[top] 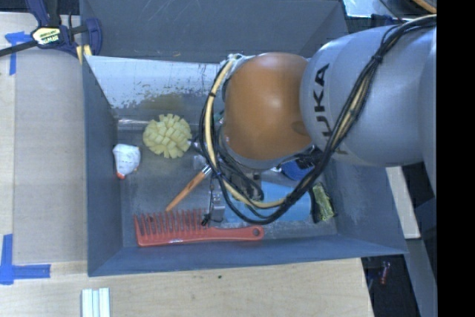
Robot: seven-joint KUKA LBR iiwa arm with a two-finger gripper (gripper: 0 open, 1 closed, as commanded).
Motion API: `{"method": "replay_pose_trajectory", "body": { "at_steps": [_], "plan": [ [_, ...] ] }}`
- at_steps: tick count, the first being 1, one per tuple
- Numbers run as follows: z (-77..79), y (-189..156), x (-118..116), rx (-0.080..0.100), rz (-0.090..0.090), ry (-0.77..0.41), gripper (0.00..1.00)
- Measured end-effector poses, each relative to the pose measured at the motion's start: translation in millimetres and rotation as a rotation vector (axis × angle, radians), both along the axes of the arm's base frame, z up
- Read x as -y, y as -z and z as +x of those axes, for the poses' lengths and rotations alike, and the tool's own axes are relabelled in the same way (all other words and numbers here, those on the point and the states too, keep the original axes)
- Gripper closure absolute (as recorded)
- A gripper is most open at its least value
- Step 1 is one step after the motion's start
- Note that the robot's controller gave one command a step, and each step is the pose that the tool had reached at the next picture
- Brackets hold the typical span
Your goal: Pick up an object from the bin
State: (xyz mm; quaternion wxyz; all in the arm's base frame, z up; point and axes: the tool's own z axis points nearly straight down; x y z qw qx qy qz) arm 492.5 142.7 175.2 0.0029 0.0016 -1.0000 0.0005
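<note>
Camera view: red comb (167, 231) directly under hand (214, 214).

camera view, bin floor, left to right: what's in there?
White lump → yellow knobbly ball → blue thing → small dark-and-yellow thing. Left out: red comb and orange pencil, which overlap others.

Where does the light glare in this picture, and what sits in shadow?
Camera view: light glares pale off the bin's back wall; a soft sheen lies on the orange cover; the arm shades the floor beneath it; the yellow knobbly ball and red comb lie well lit.
</note>
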Motion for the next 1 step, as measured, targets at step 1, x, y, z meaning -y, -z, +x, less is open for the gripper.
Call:
{"method": "replay_pose_trajectory", "body": {
  "at_steps": [1],
  "plan": [
    [1.9, -4.6, 0.8, 0.008, 0.002, 0.004, 0.0]
  ]
}}
